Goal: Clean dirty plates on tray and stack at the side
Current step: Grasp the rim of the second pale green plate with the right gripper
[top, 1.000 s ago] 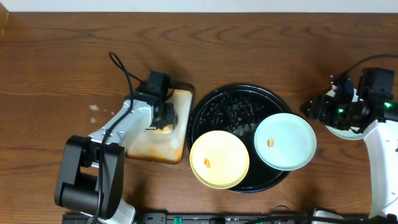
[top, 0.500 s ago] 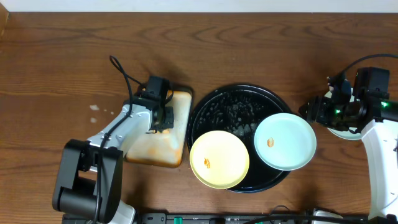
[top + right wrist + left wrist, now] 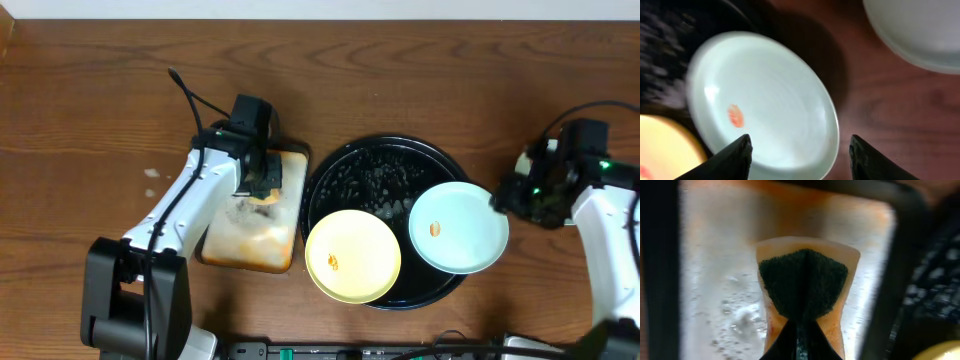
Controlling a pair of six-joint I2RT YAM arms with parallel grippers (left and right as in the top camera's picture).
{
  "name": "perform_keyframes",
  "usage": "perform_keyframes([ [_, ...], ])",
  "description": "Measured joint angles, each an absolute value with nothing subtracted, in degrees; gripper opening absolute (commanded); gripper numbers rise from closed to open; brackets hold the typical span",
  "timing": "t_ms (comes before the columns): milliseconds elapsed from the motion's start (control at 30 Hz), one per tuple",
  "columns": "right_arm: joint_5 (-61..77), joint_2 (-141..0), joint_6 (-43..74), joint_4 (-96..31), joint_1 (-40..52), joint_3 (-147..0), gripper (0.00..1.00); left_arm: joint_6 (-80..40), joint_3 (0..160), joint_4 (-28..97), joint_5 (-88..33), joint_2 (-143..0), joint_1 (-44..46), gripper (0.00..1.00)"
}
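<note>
Left gripper point(image 3: 798, 336): clamped on sponge point(image 3: 802, 287) over stained tray point(image 3: 715, 245), probably wetting it. Right gripper point(image 3: 799, 152): jaws apart above mint plate point(image 3: 770, 95), seemingly ready to grasp.

Overhead looks straight down on the table point(image 3: 100, 80); wrist cameras peer close, the right seemingly sharing its mint plate point(image 3: 770, 105).

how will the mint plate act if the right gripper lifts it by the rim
Probably stiff and light: the mint plate looks thin and shallow. Its glossy surface suggests it may slip in the right gripper. It overhangs the tray rim, so a push could tip or slide it.
</note>
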State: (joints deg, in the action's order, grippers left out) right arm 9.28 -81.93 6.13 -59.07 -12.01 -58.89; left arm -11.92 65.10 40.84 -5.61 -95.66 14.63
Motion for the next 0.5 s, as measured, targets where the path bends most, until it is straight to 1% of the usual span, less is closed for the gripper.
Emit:
perform_keyframes([
  [233,7.5,-86.1,9.2,-55.7,-12.0,-52.1,0.57,-11.9,68.3,46.6,-10.1,-95.7,14.6,0.08],
  [267,7.4,-86.1,9.6,-55.5,-12.0,-51.9,0.53,-11.9,69.4,47.6,-10.3,-95.7,14.6,0.08],
  [333,7.2,-86.1,10.1,-54.7,-12.0,-51.9,0.47,-11.9,71.6,49.3,-10.6,-95.7,14.6,0.08],
  [400,6.9,-86.1,10.5,-53.3,-12.0,-51.7,0.36,-11.9,74.0,50.4,-10.7,-95.7,14.6,0.08],
  [433,6.8,-86.1,10.5,-52.3,-12.0,-51.4,0.29,-11.9,75.0,50.7,-10.8,-95.7,14.6,0.08],
  [500,6.7,-86.1,10.8,-50.3,-12.0,-50.2,0.22,-11.9,76.1,51.0,-10.9,-95.6,14.6,0.08],
])
